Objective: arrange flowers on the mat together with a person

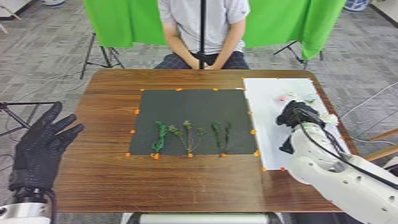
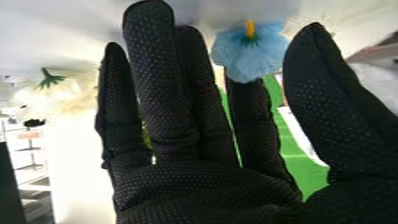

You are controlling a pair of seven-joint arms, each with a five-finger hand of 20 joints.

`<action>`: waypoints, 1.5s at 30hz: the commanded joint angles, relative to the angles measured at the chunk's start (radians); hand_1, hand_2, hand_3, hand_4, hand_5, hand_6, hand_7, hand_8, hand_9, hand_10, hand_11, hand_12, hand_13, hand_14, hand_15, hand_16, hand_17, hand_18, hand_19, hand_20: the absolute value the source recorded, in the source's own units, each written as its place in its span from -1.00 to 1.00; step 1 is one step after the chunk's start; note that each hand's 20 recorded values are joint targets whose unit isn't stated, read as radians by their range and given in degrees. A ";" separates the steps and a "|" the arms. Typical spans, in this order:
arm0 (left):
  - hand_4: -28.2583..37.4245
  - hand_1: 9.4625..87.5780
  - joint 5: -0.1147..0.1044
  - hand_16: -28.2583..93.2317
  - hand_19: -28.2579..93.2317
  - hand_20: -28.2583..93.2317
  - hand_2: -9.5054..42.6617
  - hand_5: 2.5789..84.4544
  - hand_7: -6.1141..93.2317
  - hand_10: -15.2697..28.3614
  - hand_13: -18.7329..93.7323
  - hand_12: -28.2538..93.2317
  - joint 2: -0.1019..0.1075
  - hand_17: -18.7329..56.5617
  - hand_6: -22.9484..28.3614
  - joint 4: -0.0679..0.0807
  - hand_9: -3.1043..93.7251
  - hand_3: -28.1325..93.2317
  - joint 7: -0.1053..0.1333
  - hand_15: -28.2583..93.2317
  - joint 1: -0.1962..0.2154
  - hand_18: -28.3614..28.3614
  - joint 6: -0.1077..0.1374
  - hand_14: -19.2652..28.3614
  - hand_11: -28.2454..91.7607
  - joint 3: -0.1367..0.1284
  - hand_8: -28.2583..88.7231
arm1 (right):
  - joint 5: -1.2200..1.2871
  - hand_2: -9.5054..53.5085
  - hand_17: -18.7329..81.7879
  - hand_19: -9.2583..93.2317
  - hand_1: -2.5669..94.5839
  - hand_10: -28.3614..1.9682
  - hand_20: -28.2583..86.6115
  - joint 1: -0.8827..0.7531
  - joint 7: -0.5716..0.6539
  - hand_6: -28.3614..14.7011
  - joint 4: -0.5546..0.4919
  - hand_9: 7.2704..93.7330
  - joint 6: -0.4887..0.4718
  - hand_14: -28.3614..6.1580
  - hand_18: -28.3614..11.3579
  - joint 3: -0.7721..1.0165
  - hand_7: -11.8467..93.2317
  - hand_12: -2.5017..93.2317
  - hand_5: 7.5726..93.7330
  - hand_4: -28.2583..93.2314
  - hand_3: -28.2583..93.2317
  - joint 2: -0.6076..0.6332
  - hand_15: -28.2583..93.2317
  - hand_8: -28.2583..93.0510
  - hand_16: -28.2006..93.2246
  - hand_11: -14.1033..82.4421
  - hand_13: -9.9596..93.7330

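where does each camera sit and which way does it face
Head view: on the robot's head, looking forward and down at the table, with the black mat and green stems; both arms show, with left hand and right hand.
Right wrist view: on the right arm's wrist, looking along that hand's own glove towards a blue flower and a white flower.
Shared: the right hand and the green curtain.

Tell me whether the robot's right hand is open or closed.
Open: in the right wrist view, the right hand has its fingers straight, and its thumb stands apart from them.
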 commanded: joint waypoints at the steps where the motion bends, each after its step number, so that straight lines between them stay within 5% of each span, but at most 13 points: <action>1: -0.92 -0.73 0.014 -0.61 0.08 -0.28 -0.38 -0.33 -0.67 0.39 -0.31 -0.34 -0.012 -0.74 0.06 0.002 -0.31 0.72 -0.021 0.19 0.008 0.63 -0.015 0.72 -0.21 -0.004 -0.66 | -0.041 -0.99 -0.09 0.43 -0.07 -0.23 -0.37 0.038 0.017 0.47 0.041 0.47 -0.013 -0.09 -0.83 -0.061 -0.46 -0.64 0.25 -0.94 0.67 -0.008 0.24 -0.75 -0.31 -0.32 0.56; 8: -0.92 -0.73 0.012 -0.61 0.08 -0.28 -0.39 -0.33 -0.67 0.39 -0.31 -0.34 -0.006 -0.74 0.07 0.001 -0.31 0.72 -0.020 0.19 0.004 0.63 -0.013 0.72 -0.21 -0.004 -0.66 | -0.121 -1.00 0.05 0.43 0.21 0.37 -0.35 0.076 0.041 0.54 0.063 0.85 0.082 0.25 -0.65 -0.131 -0.43 -0.40 0.73 -1.00 0.48 -0.020 0.14 -0.57 -0.20 -0.49 0.73; 16: -0.92 -0.73 0.042 -0.61 0.08 -0.28 -0.39 -0.33 -0.67 0.39 -0.31 -0.34 -0.019 -0.74 0.07 -0.022 -0.31 0.72 -0.033 0.18 0.020 0.63 -0.025 0.72 -0.21 -0.033 -0.66 | -0.197 -1.00 0.07 0.47 0.26 0.48 -0.35 0.053 0.031 0.55 -0.009 0.95 0.167 0.37 -0.60 -0.111 -0.44 -0.33 0.79 -1.00 0.45 0.000 0.13 -0.56 -0.13 -0.53 0.78; 18: -0.92 -0.73 0.030 -0.61 0.08 -0.28 -0.39 -0.33 -0.67 0.39 -0.31 -0.34 0.001 -0.74 0.07 -0.030 -0.31 0.71 0.003 0.18 0.042 0.63 -0.014 0.72 -0.21 -0.040 -0.66 | -0.210 -1.00 0.07 0.48 0.25 0.49 -0.35 0.078 0.010 0.55 -0.046 0.96 0.203 0.38 -0.58 -0.128 -0.45 -0.31 0.79 -1.00 0.46 -0.004 0.12 -0.55 -0.12 -0.54 0.79; 22: -0.92 -0.73 0.070 -0.61 0.08 -0.27 -0.39 -0.33 -0.67 0.39 -0.30 -0.34 -0.032 -0.74 0.07 -0.039 -0.31 0.71 -0.045 0.18 0.011 0.63 -0.039 0.71 -0.21 -0.050 -0.66 | -0.226 -1.00 0.07 0.49 0.23 0.49 -0.35 0.196 -0.041 0.56 -0.105 0.96 0.257 0.38 -0.56 -0.232 -0.44 -0.30 0.79 -1.00 0.49 -0.042 0.12 -0.55 -0.10 -0.53 0.79; 24: -0.92 -0.73 0.061 -0.61 0.08 -0.27 -0.40 -0.34 -0.67 0.39 -0.30 -0.34 -0.058 -0.74 0.07 -0.043 -0.31 0.71 -0.061 0.18 -0.012 0.64 -0.075 0.72 -0.21 -0.052 -0.66 | -0.211 -1.00 0.07 0.50 0.22 0.50 -0.35 0.264 -0.079 0.56 -0.117 0.97 0.264 0.38 -0.55 -0.290 -0.44 -0.30 0.79 -1.00 0.49 -0.085 0.12 -0.55 -0.10 -0.53 0.79; 25: -0.92 -0.73 0.035 -0.61 0.09 -0.27 -0.40 -0.34 -0.67 0.39 -0.30 -0.34 -0.057 -0.74 0.07 -0.044 -0.31 0.71 -0.048 0.19 -0.017 0.64 -0.090 0.72 -0.21 -0.053 -0.66 | -0.196 -1.00 0.07 0.50 0.22 0.50 -0.35 0.299 -0.101 0.56 -0.118 0.97 0.271 0.38 -0.54 -0.318 -0.44 -0.30 0.79 -1.00 0.49 -0.112 0.12 -0.55 -0.10 -0.52 0.79; 26: -0.92 -0.73 0.033 -0.61 0.09 -0.27 -0.40 -0.34 -0.67 0.39 -0.30 -0.34 -0.065 -0.73 0.07 -0.044 -0.31 0.71 -0.054 0.19 -0.027 0.64 -0.101 0.72 -0.21 -0.053 -0.66 | -0.184 -1.00 0.07 0.50 0.22 0.50 -0.35 0.333 -0.120 0.56 -0.115 0.97 0.272 0.38 -0.54 -0.350 -0.44 -0.30 0.79 -1.00 0.49 -0.140 0.12 -0.55 -0.10 -0.52 0.78; 34: -0.91 -0.72 0.082 -0.62 0.11 -0.26 -0.40 -0.34 -0.67 0.40 -0.30 -0.34 -0.096 -0.73 0.07 -0.040 -0.31 0.71 -0.108 0.20 -0.091 0.65 -0.116 0.73 -0.21 -0.054 -0.66 | -0.097 -1.00 0.05 0.51 0.20 0.49 -0.35 0.519 -0.248 0.56 0.000 0.96 0.245 0.38 -0.51 -0.556 -0.43 -0.29 0.78 -1.00 0.50 -0.388 0.13 -0.55 -0.09 -0.49 0.76; 40: -0.91 -0.72 0.085 -0.62 0.12 -0.26 -0.40 -0.34 -0.67 0.40 -0.30 -0.34 -0.090 -0.73 0.07 -0.034 -0.31 0.71 -0.108 0.21 -0.123 0.65 -0.114 0.73 -0.21 -0.044 -0.66 | -0.043 -1.00 0.04 0.51 0.19 0.46 -0.35 0.603 -0.295 0.56 0.087 0.95 0.201 0.39 -0.50 -0.683 -0.43 -0.28 0.78 -1.00 0.51 -0.517 0.14 -0.55 -0.09 -0.46 0.75; 45: -0.91 -0.72 0.106 -0.62 0.12 -0.25 -0.40 -0.34 -0.67 0.40 -0.30 -0.34 -0.086 -0.73 0.07 -0.022 -0.30 0.71 -0.143 0.22 -0.178 0.65 -0.126 0.73 -0.21 -0.024 -0.66 | 0.011 -1.00 0.04 0.51 0.19 0.44 -0.35 0.736 -0.250 0.56 0.131 0.94 0.234 0.38 -0.50 -0.880 -0.43 -0.27 0.77 -1.00 0.52 -0.590 0.15 -0.56 -0.10 -0.41 0.75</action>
